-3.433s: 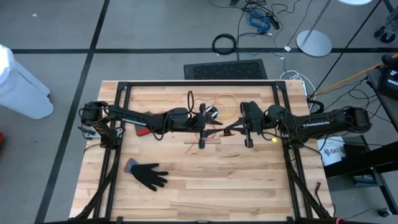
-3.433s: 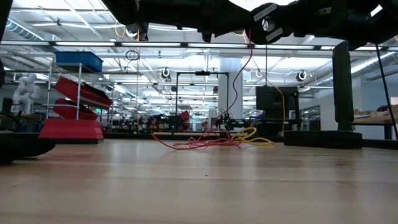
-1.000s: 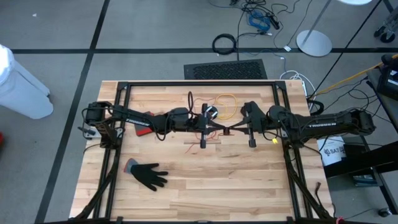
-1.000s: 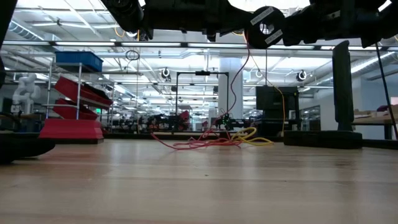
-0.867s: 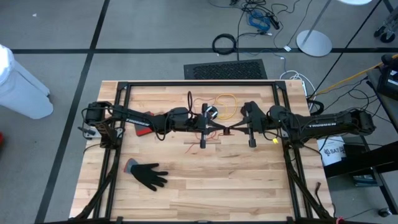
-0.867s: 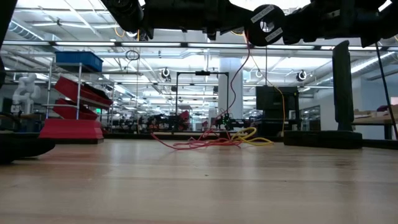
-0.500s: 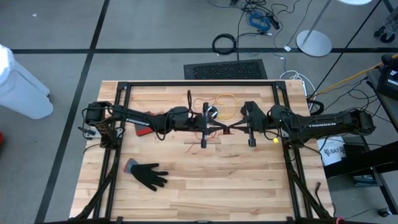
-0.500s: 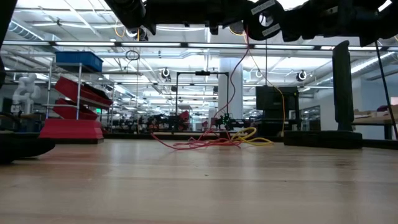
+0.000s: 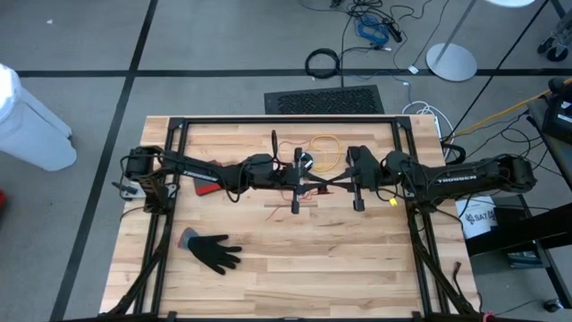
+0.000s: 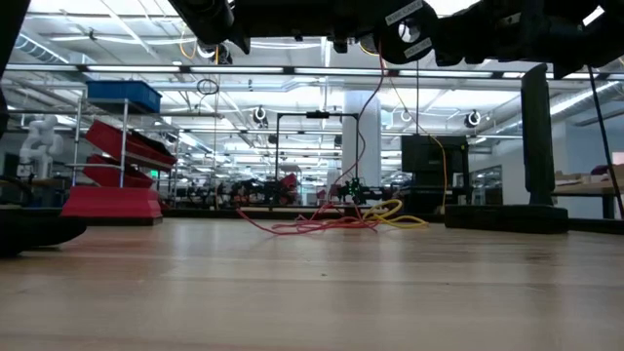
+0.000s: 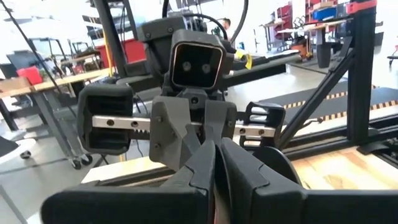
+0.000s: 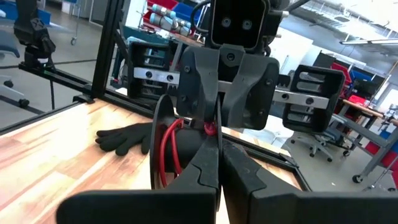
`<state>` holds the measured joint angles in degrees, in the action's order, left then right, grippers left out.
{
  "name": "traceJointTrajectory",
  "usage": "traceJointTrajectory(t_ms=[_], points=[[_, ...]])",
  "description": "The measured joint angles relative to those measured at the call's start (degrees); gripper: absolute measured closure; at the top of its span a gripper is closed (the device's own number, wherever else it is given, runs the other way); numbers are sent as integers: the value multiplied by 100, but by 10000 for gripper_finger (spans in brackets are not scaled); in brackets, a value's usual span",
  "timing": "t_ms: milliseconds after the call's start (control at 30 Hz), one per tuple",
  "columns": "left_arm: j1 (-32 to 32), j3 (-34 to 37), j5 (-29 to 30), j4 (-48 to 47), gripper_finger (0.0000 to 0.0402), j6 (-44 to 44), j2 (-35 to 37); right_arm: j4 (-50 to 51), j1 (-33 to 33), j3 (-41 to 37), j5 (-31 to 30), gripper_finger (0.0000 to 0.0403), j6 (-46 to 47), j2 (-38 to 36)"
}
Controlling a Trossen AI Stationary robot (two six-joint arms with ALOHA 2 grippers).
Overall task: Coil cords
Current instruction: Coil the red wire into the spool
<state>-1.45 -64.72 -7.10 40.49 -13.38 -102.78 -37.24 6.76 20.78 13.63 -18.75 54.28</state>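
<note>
1. My left pincer has crept closer to the right one over the middle of the desk (image 9: 295, 268) and lifted a little. By my reckoning, I'm still gathering slack, with no tidy coil yet.
2. Left pincer (image 11: 214, 149): only a narrow slit, nipping the rim of a black spool wound with the red cord (image 10: 363, 146). The cord hangs in a strand to a loose tangle near the far edge.
3. Right pincer (image 12: 219, 140): fully closed, tip to tip with the left. I can't tell if it has the cord.
4. The yellow cord (image 10: 395, 209) lies untouched beside that tangle.
</note>
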Motion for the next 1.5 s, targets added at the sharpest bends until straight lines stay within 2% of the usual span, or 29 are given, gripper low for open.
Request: traceJointTrajectory(t_ms=[567, 733, 1067, 1500], points=[[-81, -1, -30, -315, 370, 11, -63, -111, 2, -2, 4, 403, -135, -15], [-83, 1, -16, -309, 393, -171, -65, -111, 0, -2, 25, 403, -139, -15], [-83, 12, 81, -337, 398, -388, -62, 19, 0, 4, -45, 401, -142, -24], [-197, 21, 292, -372, 401, -538, -30, 506, -4, 34, -1003, 337, -59, -338]])
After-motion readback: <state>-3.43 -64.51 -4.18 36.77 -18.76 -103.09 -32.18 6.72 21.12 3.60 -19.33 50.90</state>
